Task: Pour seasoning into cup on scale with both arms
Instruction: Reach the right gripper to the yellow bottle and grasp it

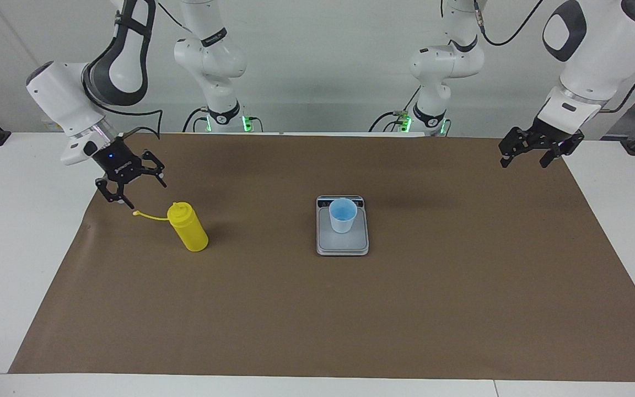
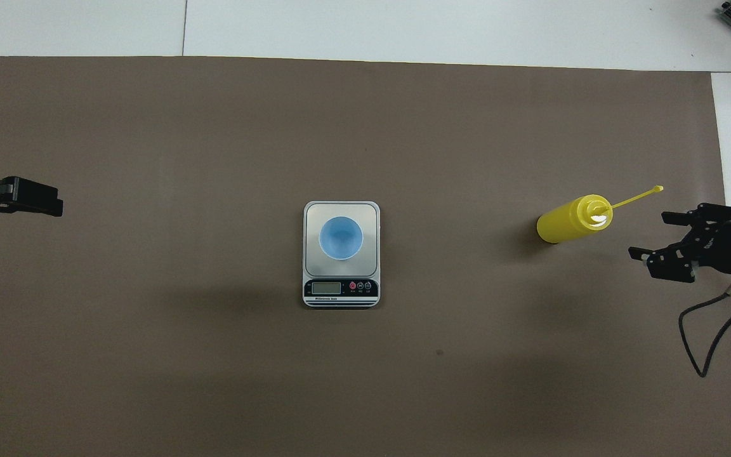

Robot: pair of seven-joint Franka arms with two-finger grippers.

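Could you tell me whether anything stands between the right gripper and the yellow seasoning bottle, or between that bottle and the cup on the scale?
Nothing visible does. The right gripper, open, hangs beside the seasoning bottle, by its cap strap. Only bare brown mat lies between the bottle and the cup on the scale.

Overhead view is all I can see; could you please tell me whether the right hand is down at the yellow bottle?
Observer: Not yet. The right hand hangs open above the mat, tilted toward the seasoning bottle, touching nothing.
Operator: Thank you. Is the bottle lying down?
Observer: No, it stands upright on its base, its cap strap sticking out sideways toward that hand.
Operator: And how high is the left hand?
Observer: The left hand waits open, well above the mat at its own end of the table.
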